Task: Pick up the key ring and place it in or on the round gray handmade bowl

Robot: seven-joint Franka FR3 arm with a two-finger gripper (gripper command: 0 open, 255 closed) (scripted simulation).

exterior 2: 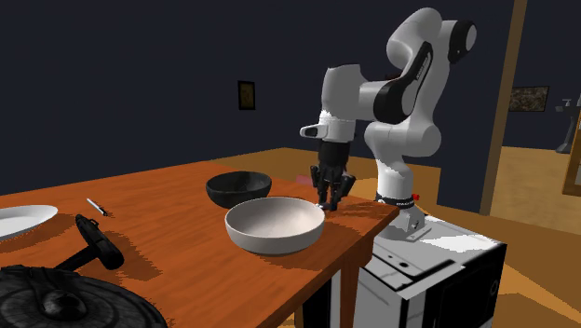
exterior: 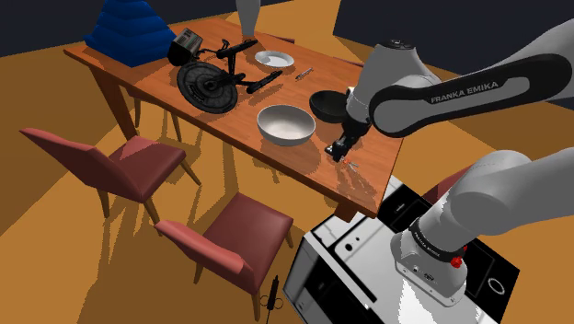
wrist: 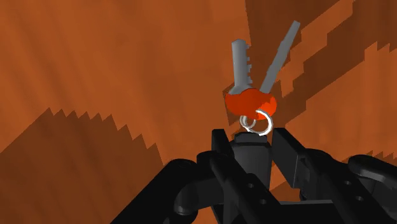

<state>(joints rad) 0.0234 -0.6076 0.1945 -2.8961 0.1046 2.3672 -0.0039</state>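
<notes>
The gripper (wrist: 249, 137) stands low over the wooden worktop (exterior: 184, 110), close to the edge nearest the stand (exterior: 350, 267), with its two black fingers drawn narrow around a dark stub that joins the key ring (wrist: 250, 100). In the wrist view the metal loop sits right at the fingertips, with a red fob just past it and two gray keys fanning away from the gripper over the wood (whether the keys touch the surface or hang just above it cannot be told). The round gray bowl (exterior: 286, 123), pale inside, sits upright on the worktop near the gripper on the shoulder view's left, apart from it and from the keys. A smaller black bowl (exterior: 327, 104) sits just beyond the gray one, also close to the gripper but not touching it. Farther along the worktop lie a white plate (exterior: 274, 60) and a flat black disc (exterior: 204, 86), and two red chairs (exterior: 120, 161) stand beside it.
</notes>
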